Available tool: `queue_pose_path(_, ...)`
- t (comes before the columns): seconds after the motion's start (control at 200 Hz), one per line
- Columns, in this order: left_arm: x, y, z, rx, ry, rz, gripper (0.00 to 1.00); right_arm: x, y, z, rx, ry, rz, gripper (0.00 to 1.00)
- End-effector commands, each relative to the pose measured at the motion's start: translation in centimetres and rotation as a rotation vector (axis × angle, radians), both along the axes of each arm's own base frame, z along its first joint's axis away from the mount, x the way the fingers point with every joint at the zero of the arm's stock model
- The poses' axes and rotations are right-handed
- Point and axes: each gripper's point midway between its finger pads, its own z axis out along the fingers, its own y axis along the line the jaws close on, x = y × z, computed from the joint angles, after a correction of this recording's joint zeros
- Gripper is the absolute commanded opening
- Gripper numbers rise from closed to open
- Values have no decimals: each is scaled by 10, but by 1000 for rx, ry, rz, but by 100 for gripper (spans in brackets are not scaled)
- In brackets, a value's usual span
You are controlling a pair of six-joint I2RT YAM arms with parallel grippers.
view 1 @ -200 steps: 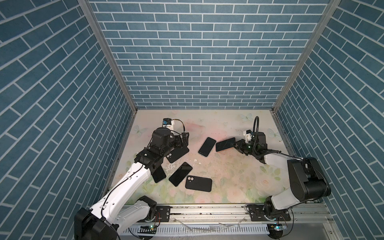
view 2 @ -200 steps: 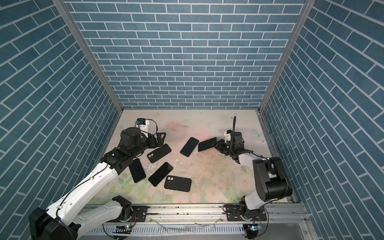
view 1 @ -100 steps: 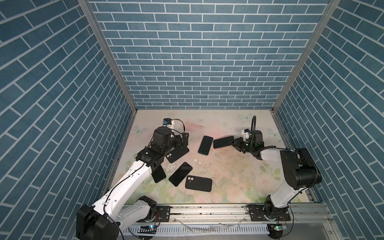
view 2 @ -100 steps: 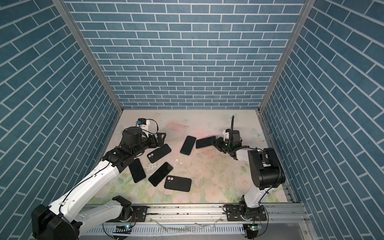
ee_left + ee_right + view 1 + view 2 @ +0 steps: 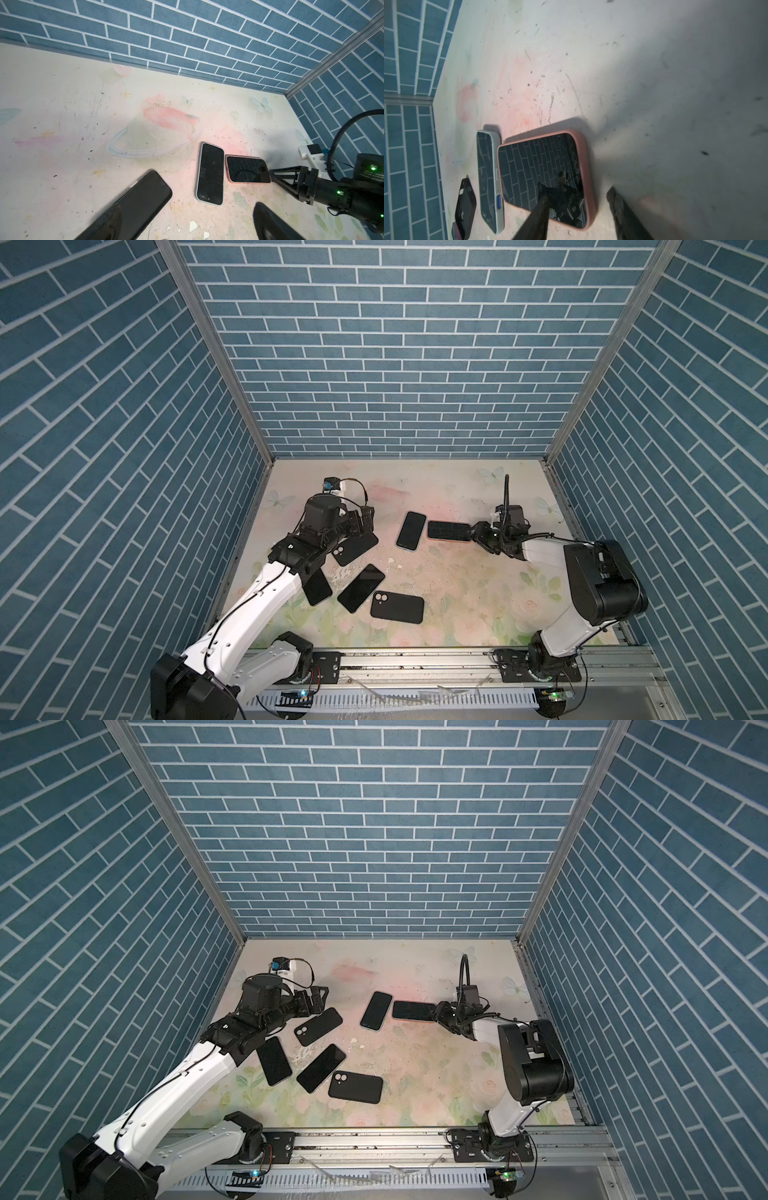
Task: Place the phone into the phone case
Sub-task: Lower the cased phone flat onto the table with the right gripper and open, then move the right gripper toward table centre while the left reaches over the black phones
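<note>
A phone in a pink case [image 5: 449, 530] [image 5: 413, 1010] [image 5: 247, 172] [image 5: 544, 178] lies flat, screen up, with one end against a phone in a pale grey case [image 5: 411, 531] [image 5: 209, 173] [image 5: 488, 182]. My right gripper [image 5: 473, 531] [image 5: 577, 195] is open at its near corner, with one finger over the screen and one beside the case. My left gripper [image 5: 368, 519] [image 5: 187, 207] hangs open over a black phone case [image 5: 355, 547] [image 5: 318, 1026] [image 5: 137, 205] with a camera cut-out.
Nearer the front lie two bare black phones [image 5: 360, 588] [image 5: 318, 593] and another black case [image 5: 397, 608]. Blue brick walls close in the back and both sides. The metal rail [image 5: 415, 664] runs along the front edge.
My right gripper has gone from shut to open and has let go of the pink-cased phone, which now lies flat beside the grey-cased one. The left arm has hardly moved.
</note>
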Motion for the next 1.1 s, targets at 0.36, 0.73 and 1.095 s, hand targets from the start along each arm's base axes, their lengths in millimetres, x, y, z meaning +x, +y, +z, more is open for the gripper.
queue_pose_path(0.36, -4, 39, -33, 59, 148, 137, 100, -7, -70, 47, -368, -60, -159, 72)
queue_pose_path(0.73, -34, 11, -73, -49, 331, 7, 98, -17, -26, 114, -254, -318, 43, 69)
queue_pose_path(1.095, -119, 20, -141, 39, 771, 57, 96, -77, 86, 105, -145, -254, 537, 68)
